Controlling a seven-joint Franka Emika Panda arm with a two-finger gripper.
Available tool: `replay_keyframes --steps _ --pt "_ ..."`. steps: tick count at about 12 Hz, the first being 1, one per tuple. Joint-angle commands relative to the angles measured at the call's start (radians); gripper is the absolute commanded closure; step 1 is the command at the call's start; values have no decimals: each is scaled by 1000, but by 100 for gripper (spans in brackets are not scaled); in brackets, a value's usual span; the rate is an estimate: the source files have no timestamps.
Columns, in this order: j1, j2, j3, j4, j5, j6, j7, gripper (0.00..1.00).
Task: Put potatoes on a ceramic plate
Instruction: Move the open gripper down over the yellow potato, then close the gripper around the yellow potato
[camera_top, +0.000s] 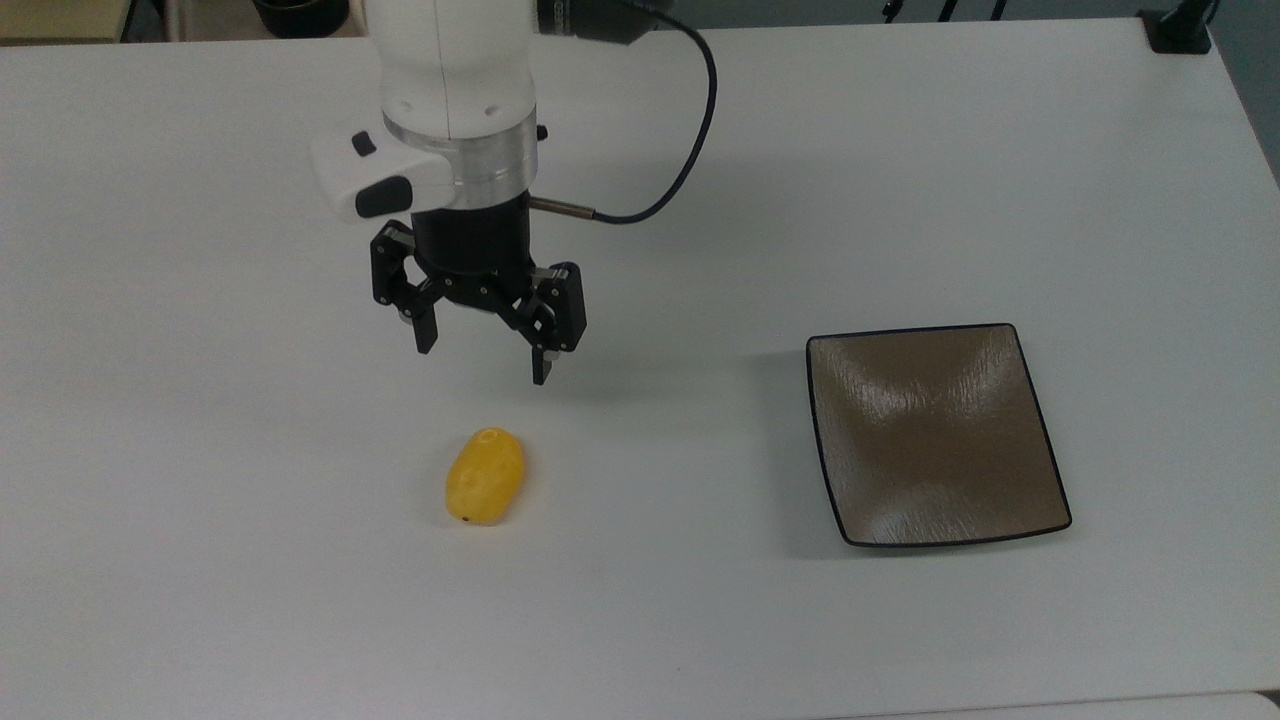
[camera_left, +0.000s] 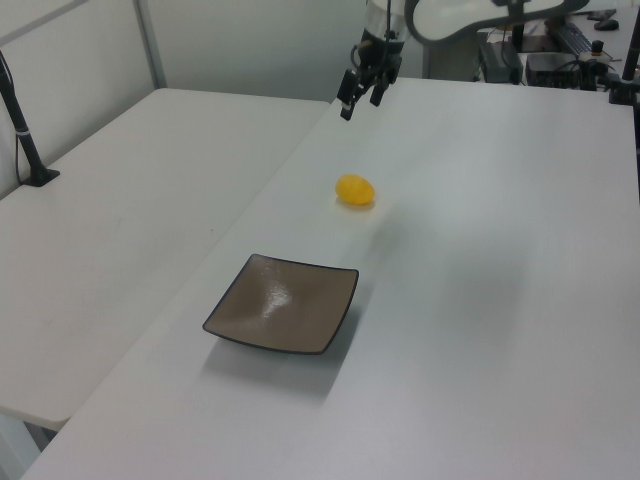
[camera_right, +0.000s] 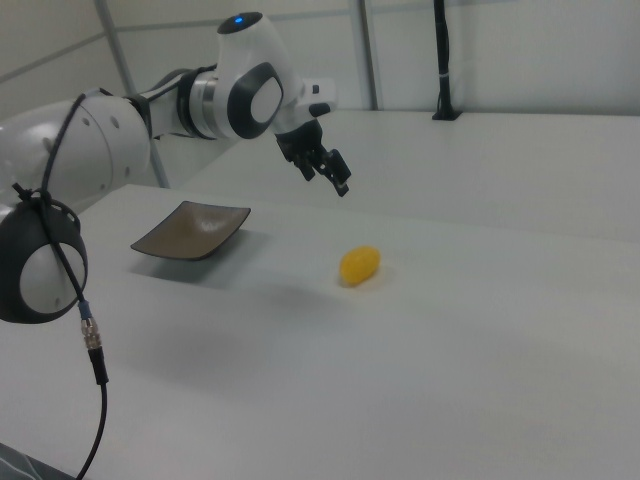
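The gripper (camera_top: 483, 362) hangs above the white table (camera_top: 200, 600) with its two black fingers spread wide apart and nothing between them. In the top view its fingertips point toward the bottom of the picture, and the yellow potato (camera_top: 485, 476) lies on the table just below them, roughly in line with the gap between the fingers and clear of both. The potato is egg-shaped, its long axis running nearly up and down in the top view, with a tiny dark spot near its lower end. In the left view the gripper (camera_left: 358, 100) is above and beyond the potato (camera_left: 355, 190), well off the table surface; in the right view the gripper (camera_right: 334, 178) is up and to the right view's left of the potato (camera_right: 359, 265), again with clear air between them. The square brown-grey ceramic plate (camera_top: 935, 435), with a thin dark rim, rests flat on the table well apart from the gripper, toward the top view's right and a little lower than the fingertips; its dish is bare. A black cable (camera_top: 690, 130) loops from the arm's white wrist (camera_top: 450, 80) behind the gripper.
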Motion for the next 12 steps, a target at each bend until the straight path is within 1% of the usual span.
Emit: replay_keyframes --steps 1,3,6,7,10,12 --pt "7 104 -24 56 -29 77 28 0" --pt "7 148 -26 55 -78 120 29 0" --pt "8 211 -26 48 -84 183 28 0" --pt "8 225 -24 47 -110 183 28 0" --pt "8 242 -24 9 -135 237 26 0" --pt "7 267 -24 -1 -148 249 26 0"
